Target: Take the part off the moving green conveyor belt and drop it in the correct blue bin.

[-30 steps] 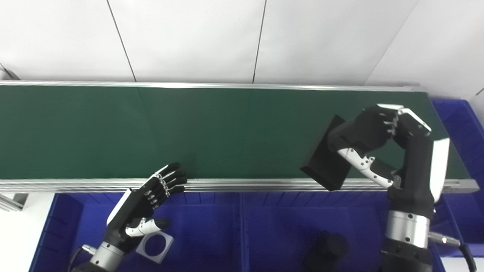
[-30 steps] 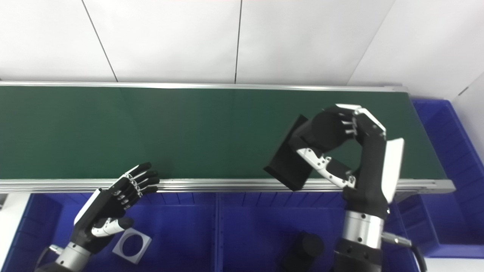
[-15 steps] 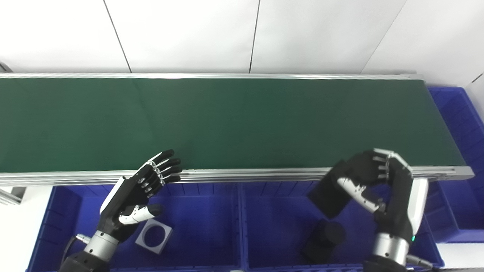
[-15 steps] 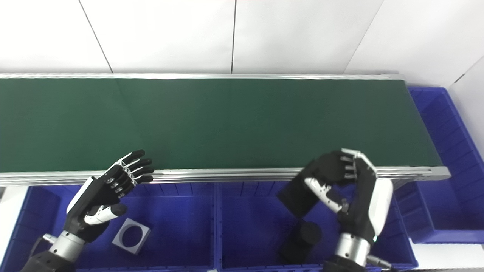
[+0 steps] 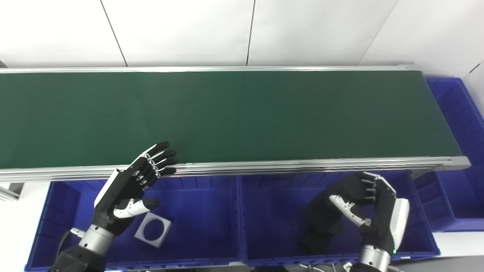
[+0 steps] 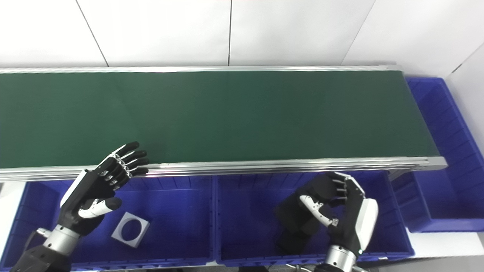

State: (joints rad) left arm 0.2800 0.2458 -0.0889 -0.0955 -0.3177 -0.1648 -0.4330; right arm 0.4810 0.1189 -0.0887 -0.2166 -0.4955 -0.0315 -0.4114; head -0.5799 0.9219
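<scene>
My right hand (image 5: 368, 206) is low inside the right front blue bin (image 5: 414, 241), fingers and thumb curled on a black block-shaped part (image 5: 321, 215). The block hangs tilted just above another black part (image 5: 314, 240) that lies on the bin floor; where one ends and the other begins is hard to make out. My left hand (image 5: 132, 187) is open with fingers spread, its fingertips at the near rail of the green conveyor belt (image 5: 242, 117), above the left front bin. The belt carries no part in view.
The left front blue bin (image 5: 45, 226) holds a grey square plate with a round hole (image 5: 153, 229). A third blue bin (image 5: 459, 124) stands past the belt's right end. The aluminium rail (image 5: 287, 166) runs between belt and bins.
My right hand carried the black block off the belt's near edge and down into the right front bin. The left hand kept its pose. The camera tilted slightly.
</scene>
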